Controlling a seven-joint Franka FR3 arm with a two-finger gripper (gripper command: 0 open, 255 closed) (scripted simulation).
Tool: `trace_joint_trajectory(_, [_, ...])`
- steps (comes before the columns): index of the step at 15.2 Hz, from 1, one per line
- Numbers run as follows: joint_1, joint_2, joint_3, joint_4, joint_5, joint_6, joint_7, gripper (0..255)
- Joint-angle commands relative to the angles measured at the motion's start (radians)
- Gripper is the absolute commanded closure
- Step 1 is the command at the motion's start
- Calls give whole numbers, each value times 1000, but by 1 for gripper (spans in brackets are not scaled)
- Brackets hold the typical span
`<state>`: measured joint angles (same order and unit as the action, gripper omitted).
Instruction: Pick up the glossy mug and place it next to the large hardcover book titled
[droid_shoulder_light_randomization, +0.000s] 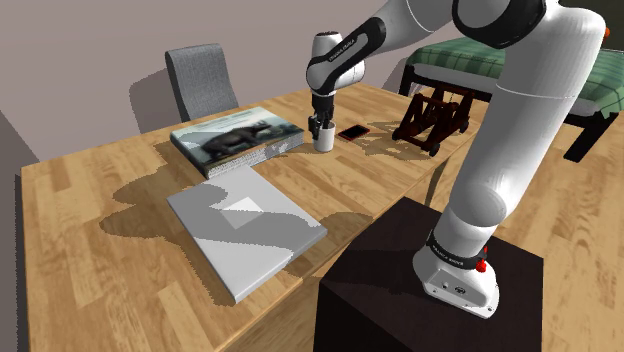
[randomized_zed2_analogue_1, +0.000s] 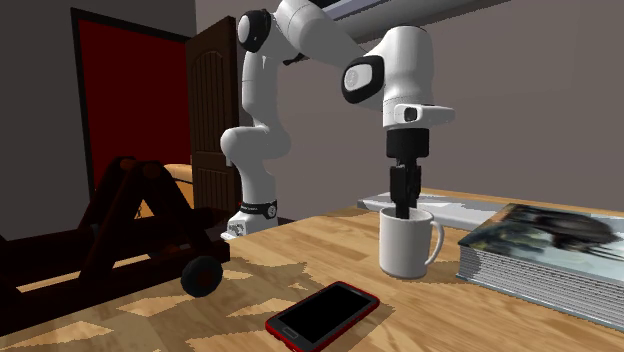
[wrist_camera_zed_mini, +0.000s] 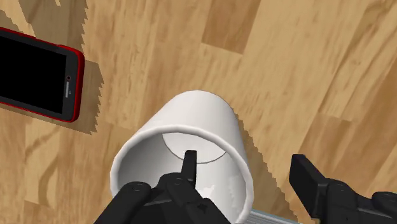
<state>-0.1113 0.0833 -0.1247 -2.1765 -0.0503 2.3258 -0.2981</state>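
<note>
A white glossy mug (droid_shoulder_light_randomization: 324, 141) (randomized_zed2_analogue_1: 405, 245) (wrist_camera_zed_mini: 210, 121) stands upright on the wooden table (droid_shoulder_light_randomization: 110, 190), just off the corner of a large hardcover book (droid_shoulder_light_randomization: 235, 140) (randomized_zed2_analogue_1: 545, 255) with a dark animal on its cover. My black gripper (droid_shoulder_light_randomization: 322, 127) (randomized_zed2_analogue_1: 404, 205) (wrist_camera_zed_mini: 251, 175) hangs straight down over the mug. It is open: one finger (wrist_camera_zed_mini: 189, 167) is inside the cup, the other (wrist_camera_zed_mini: 310, 181) stands outside, apart from the wall. The mug's handle points toward the book in the second exterior view.
A red-cased phone (droid_shoulder_light_randomization: 352, 131) (randomized_zed2_analogue_1: 322, 315) (wrist_camera_zed_mini: 35, 73) lies flat beside the mug, away from the book. A dark wooden wheeled frame (droid_shoulder_light_randomization: 432, 118) (randomized_zed2_analogue_1: 130, 225) stands beyond it. A flat grey slab (droid_shoulder_light_randomization: 245, 235) lies nearer the stand (droid_shoulder_light_randomization: 430, 290). A grey chair (droid_shoulder_light_randomization: 203, 80) is behind the table.
</note>
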Motion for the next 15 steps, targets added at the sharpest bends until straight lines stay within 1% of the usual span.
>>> trace_joint_trajectory(1, [0, 0, 0, 0, 0, 0, 0, 0])
trace_joint_trajectory(4, [0, 0, 0, 0, 0, 0, 0, 0])
trace_joint_trajectory(8, [4, -72, 3, 48, -7, -120, 5, 0])
trace_joint_trajectory(15, [4, -72, 3, 48, -7, -120, 5, 0])
